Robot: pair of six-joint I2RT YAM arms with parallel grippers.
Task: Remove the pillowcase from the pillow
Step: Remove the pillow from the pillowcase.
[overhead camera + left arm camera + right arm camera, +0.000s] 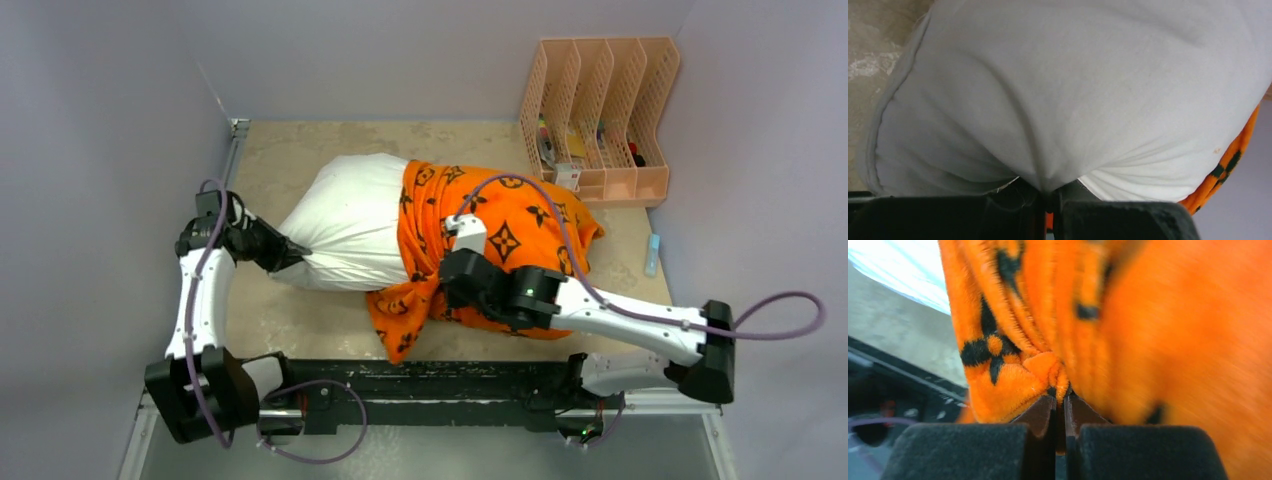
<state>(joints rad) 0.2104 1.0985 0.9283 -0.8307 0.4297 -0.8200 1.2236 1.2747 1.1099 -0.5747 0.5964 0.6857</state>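
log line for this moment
left gripper: shut on pillow corner | right gripper: shut on pillowcase fold | pillow: left half bare, rest in pillowcase | step: removal not yet done

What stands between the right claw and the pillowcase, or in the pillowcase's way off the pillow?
Nothing visible. The right claw is shut on a fold of the pillowcase; the left claw pinches the bare white end of the pillow. The file rack stands far right, probably clear of the pull.

Soft even light, faint shadows, pillowcase (1173,340) blurred
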